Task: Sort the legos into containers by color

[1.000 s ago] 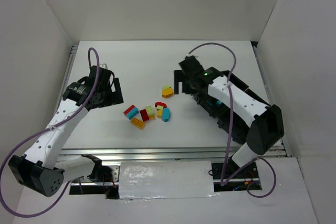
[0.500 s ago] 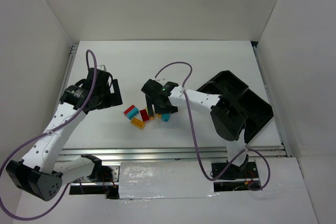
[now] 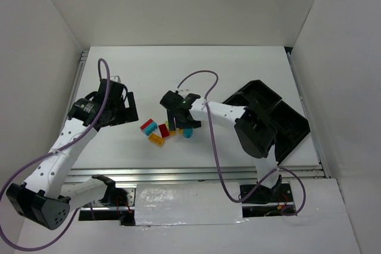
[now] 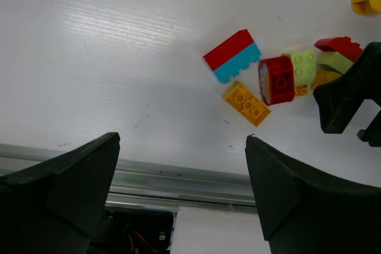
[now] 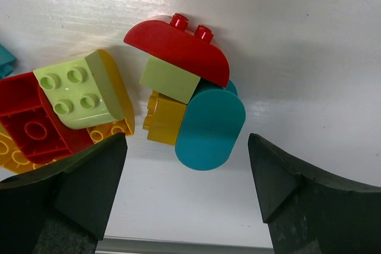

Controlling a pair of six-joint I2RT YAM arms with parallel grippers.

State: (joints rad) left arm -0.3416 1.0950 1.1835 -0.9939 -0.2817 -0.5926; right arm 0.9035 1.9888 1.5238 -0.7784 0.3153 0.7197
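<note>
The legos lie in one loose heap on the white desk, a little left of the middle of the overhead view. The black tray stands well apart at the right, partly hidden by the right arm, and I cannot see if any brick is in it.

The right end effector hangs directly over the heap. Its two fingers stand wide apart and hold nothing. Between them, in the middle of the wrist view, lies a rounded cyan brick. It touches a small yellow brick on its left, and a lime green brick lies just above it. A red arched brick leans against the green one. At the left of that view are a second green brick and a red brick.

The left end effector is also fully open and empty, near the left side of the heap, where a red-and-cyan brick and a flat orange brick lie apart from the rest.

The bricks look light, hard and glossy, so I think they slide easily and can turn under a finger. The rounded ends probably give a poor hold; the flat long sides are better. The cyan brick is free only on its right side and at its near end, so the left finger probably has to push between it and the yellow one.
</note>
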